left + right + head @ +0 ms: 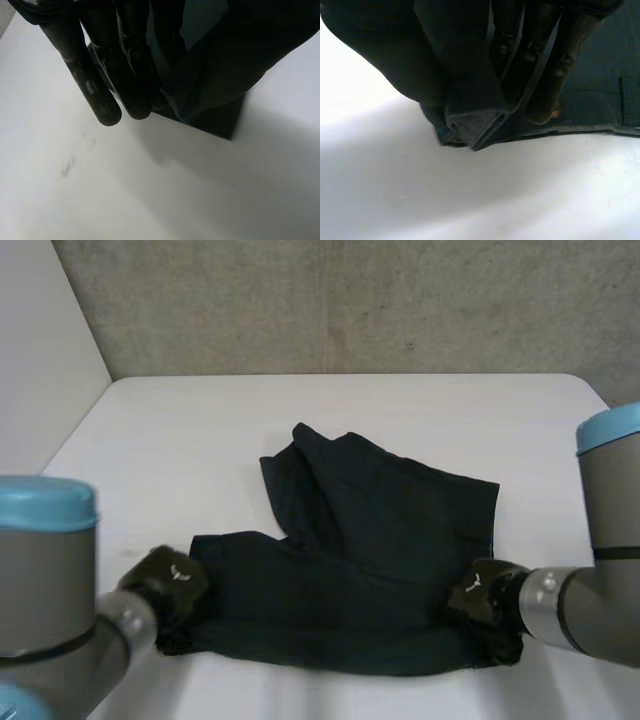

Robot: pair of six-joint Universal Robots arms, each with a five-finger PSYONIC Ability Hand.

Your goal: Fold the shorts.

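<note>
The dark shorts lie partly folded on the white table, one leg turned over towards the far side. My left hand is at the near left corner of the shorts. In the left wrist view its fingers pinch the cloth, which hangs just off the table. My right hand is at the near right corner. Seen from the right wrist, its fingers are closed on a bunched edge of the shorts, slightly raised.
A grey concrete wall runs behind the table's far edge. Bare table surface lies on all sides of the shorts, widest at the far side and the left.
</note>
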